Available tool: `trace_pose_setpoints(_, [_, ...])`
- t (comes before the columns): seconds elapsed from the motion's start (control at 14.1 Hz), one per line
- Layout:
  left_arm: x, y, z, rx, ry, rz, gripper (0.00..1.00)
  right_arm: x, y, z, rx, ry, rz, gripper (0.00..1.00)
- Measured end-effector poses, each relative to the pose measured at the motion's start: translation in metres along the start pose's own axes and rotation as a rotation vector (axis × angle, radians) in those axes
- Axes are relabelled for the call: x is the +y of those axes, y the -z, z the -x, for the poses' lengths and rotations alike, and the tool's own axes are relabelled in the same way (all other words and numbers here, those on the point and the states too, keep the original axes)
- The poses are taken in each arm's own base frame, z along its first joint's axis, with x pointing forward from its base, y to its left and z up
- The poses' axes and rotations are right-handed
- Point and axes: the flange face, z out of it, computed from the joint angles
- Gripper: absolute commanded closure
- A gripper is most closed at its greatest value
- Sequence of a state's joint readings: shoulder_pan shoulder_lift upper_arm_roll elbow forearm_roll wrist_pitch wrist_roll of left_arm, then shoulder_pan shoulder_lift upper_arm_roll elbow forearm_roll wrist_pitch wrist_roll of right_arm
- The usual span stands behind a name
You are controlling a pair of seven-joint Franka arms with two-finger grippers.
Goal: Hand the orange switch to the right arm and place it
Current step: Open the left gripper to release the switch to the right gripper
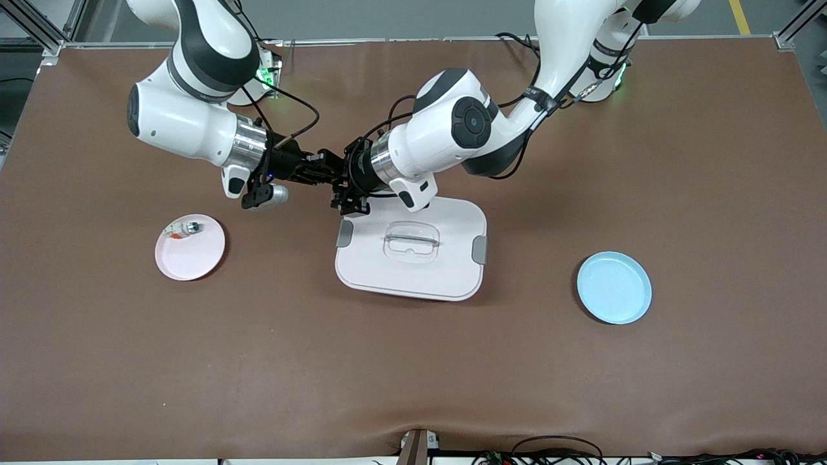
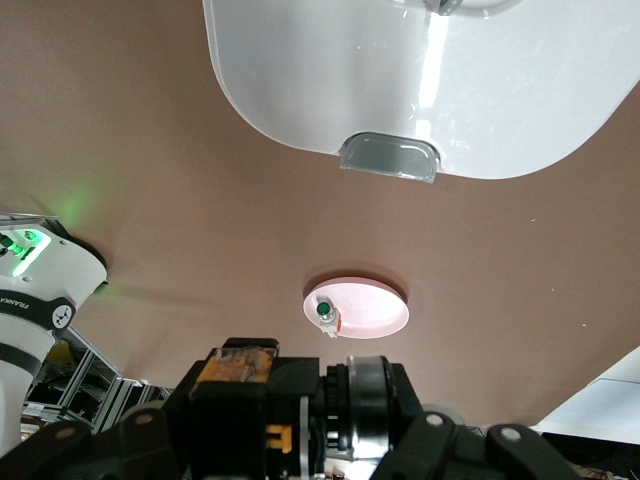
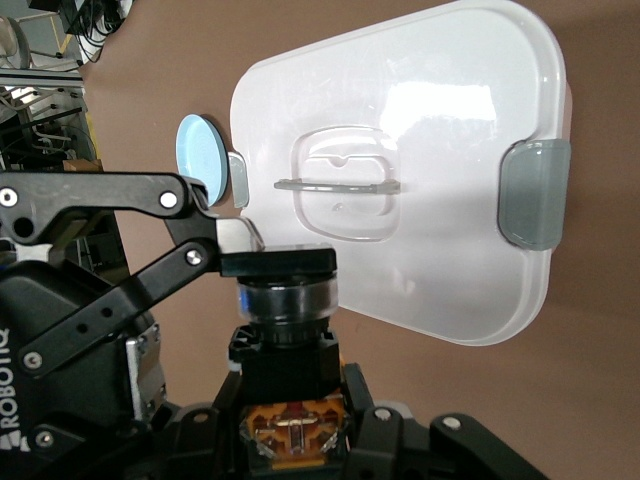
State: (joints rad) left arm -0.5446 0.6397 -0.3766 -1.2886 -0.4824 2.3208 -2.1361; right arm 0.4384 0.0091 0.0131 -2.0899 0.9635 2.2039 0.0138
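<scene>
The orange switch (image 1: 326,170) hangs in the air between the two grippers, over the table just past the white lid's edge. In the right wrist view the orange switch (image 3: 285,300) shows a black body, a silvery ring and an orange terminal end. My right gripper (image 1: 311,169) (image 3: 295,425) is shut on that orange end. My left gripper (image 1: 337,174) (image 2: 300,440) is shut on the cap end of the switch (image 2: 240,365). One of the left gripper's fingers (image 3: 235,237) shows against the cap in the right wrist view.
A white lid (image 1: 413,274) with grey clips lies mid-table under the left arm's wrist. A pink plate (image 1: 194,258) toward the right arm's end holds a small white-and-silver switch with a green tip (image 1: 184,228). A blue plate (image 1: 614,287) sits toward the left arm's end.
</scene>
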Motion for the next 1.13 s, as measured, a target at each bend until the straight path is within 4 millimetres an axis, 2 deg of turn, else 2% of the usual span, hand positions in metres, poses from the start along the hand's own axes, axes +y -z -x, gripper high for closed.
trace_pose_setpoints(0.14, [0.0,0.001,0.0,-0.001,0.0,0.001,0.67,0.0,0.0,0.0,0.001,0.001,-0.001,1.0])
trace_pose_setpoints(0.21, [0.0,0.001,0.001,-0.001,-0.001,0.001,0.58,-0.001,0.001,0.0,0.001,0.002,-0.001,1.0])
trace_pose_setpoints(0.28, [0.0,0.001,0.001,-0.001,-0.001,0.001,0.37,-0.001,0.001,0.0,0.001,0.002,-0.001,1.0])
trace_pose_setpoints(0.35, [0.0,0.001,0.001,-0.002,-0.001,0.002,0.05,-0.001,0.001,0.0,0.002,0.002,-0.001,1.0])
trace_pose_setpoints(0.42, [0.0,0.001,0.001,-0.002,-0.001,0.002,0.0,-0.001,0.001,0.0,0.002,0.003,-0.001,1.0])
trace_pose_setpoints(0.99, [0.017,0.024,-0.002,-0.003,-0.001,0.046,0.0,-0.004,0.004,-0.008,0.032,0.02,-0.004,1.0])
trace_pose_setpoints(1.13, [0.019,0.037,0.001,0.014,-0.05,0.073,0.0,-0.006,0.007,-0.012,0.04,0.055,-0.005,1.0])
